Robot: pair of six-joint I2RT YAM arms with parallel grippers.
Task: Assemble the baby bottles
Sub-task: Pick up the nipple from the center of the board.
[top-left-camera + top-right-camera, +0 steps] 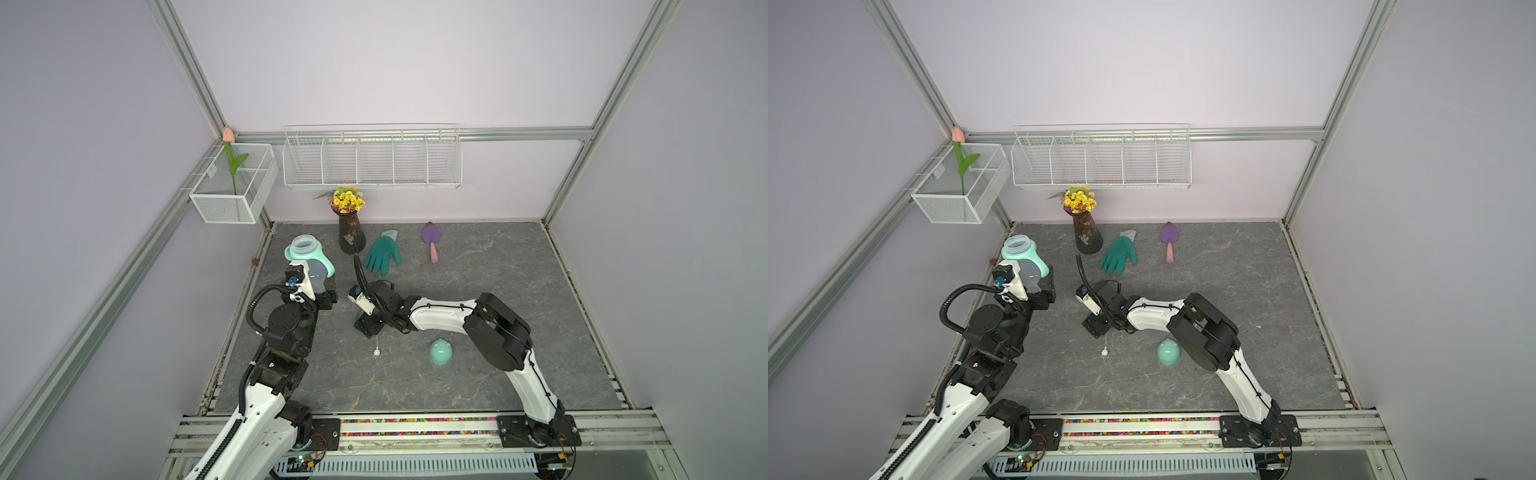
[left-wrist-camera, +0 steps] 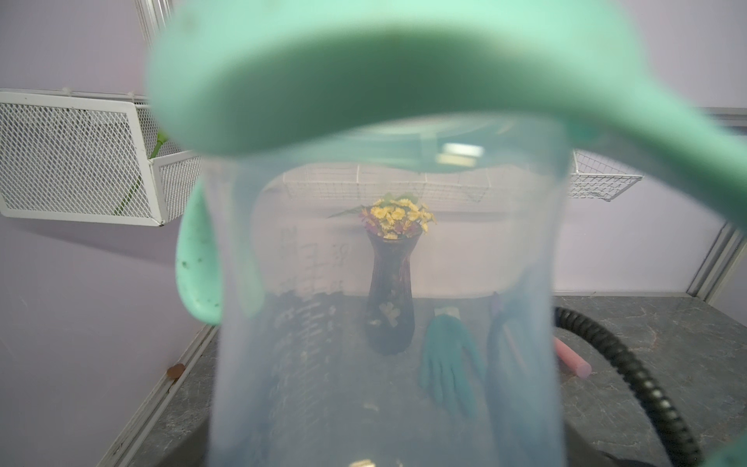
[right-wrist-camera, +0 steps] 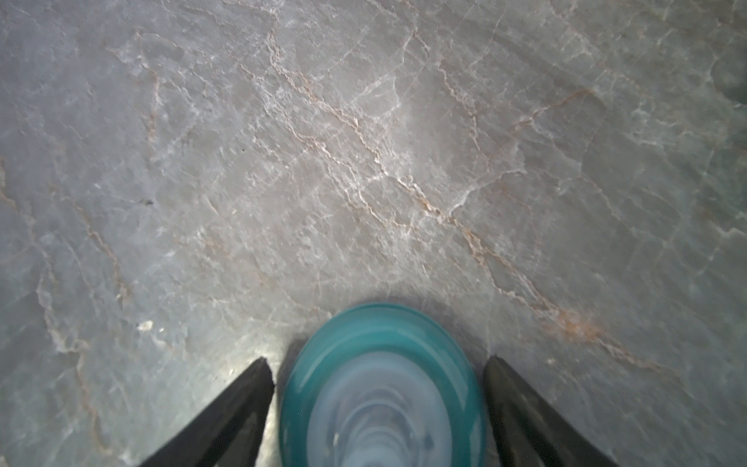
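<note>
My left gripper (image 1: 319, 286) is shut on the clear frosted bottle body (image 1: 319, 274), held up over the table's left edge. The mint two-handled ring (image 1: 308, 250) sits around the body's open neck. In the left wrist view the body (image 2: 384, 323) and ring (image 2: 364, 81) fill the frame and hide the fingers. My right gripper (image 3: 378, 364) is down at the table around the teal nipple collar (image 3: 382, 323), one finger on each side, with a thin gap on one side. The white weighted straw (image 1: 377, 351) lies just in front of that gripper. The mint dome cap (image 1: 441, 352) lies near the right forearm.
A dark vase of yellow flowers (image 1: 351, 237), a teal glove (image 1: 383, 254) and a purple trowel with a pink handle (image 1: 431, 242) sit along the back. A mesh basket (image 1: 232, 187) and a wire shelf (image 1: 372, 160) hang on the walls.
</note>
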